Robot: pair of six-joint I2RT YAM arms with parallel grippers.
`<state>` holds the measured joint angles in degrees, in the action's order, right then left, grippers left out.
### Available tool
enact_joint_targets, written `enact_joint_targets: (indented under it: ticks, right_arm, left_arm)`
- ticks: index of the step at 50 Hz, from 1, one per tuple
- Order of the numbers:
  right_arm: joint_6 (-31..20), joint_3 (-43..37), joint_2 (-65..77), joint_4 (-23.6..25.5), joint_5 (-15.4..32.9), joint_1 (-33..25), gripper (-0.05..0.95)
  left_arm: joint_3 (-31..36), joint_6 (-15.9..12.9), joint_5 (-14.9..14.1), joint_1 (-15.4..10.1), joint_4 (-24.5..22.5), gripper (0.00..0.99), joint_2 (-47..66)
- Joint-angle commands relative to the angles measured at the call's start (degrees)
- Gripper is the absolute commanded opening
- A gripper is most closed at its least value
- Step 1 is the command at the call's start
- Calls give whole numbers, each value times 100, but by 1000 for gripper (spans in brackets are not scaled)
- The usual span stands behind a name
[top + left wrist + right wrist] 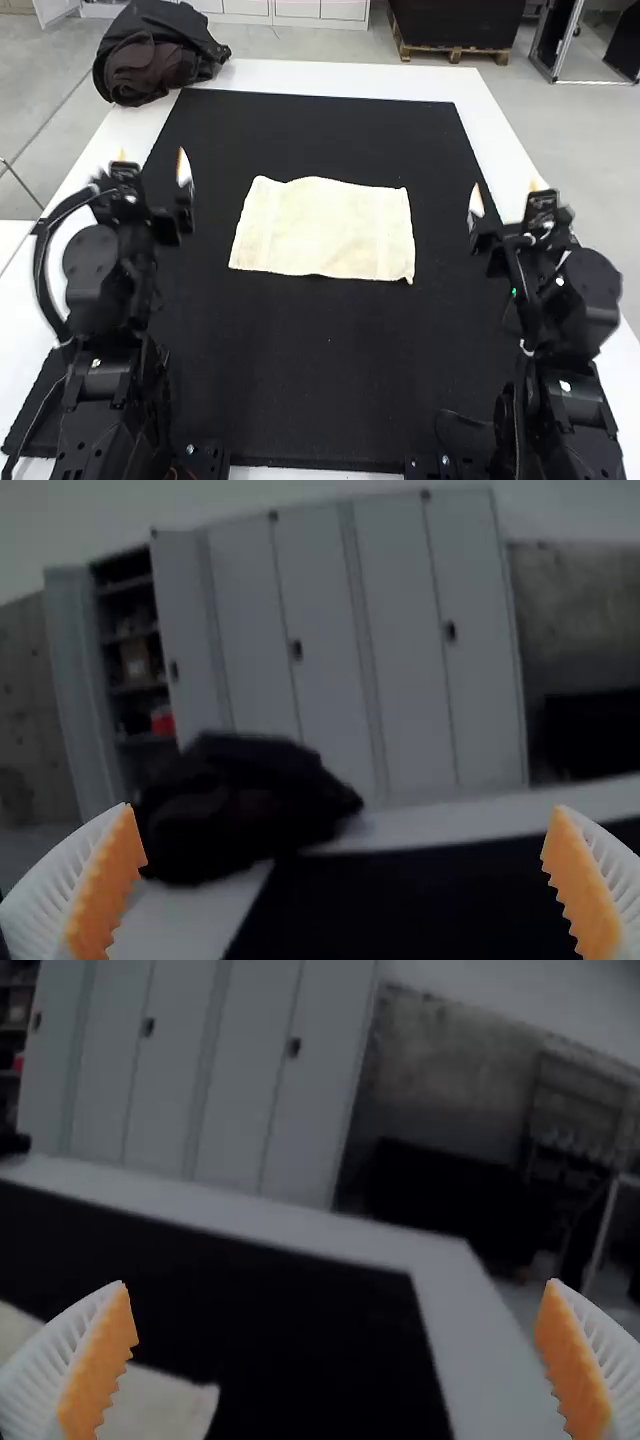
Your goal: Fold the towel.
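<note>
High view has left gripper (153, 162) and right gripper (505, 193) spread wide, pale towel (325, 230) between.

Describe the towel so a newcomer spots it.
On the white table lies a black mat. Flat near its middle is the towel, a cream rectangle, wider than deep. Pale and flat, it differs from the dark, bunched cloth at the table's far left corner.
</note>
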<state>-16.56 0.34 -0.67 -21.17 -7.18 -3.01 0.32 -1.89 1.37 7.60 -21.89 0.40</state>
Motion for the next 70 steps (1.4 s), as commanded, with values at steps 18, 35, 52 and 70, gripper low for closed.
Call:
enact_joint_targets:
  ticks: [18, 35, 52, 70]
  right_arm:
    - [539, 1539, -469, -1223, 753, -42, 916]
    - [2324, 4343, -4732, -168, 358, -280, 916]
    - [2438, 5152, -7325, 552, -178, -394, 911]
    - [2034, 4334, -8406, 456, -969, -130, 913]
  left_arm:
    - [1647, -154, 540, -4, -580, 916, 522]
    - [4099, 453, 742, -12, -553, 944, 4433]
    - [5136, 356, 505, -179, 247, 943, 7193]
    - [5224, 347, -972, -390, 1495, 946, 8977]
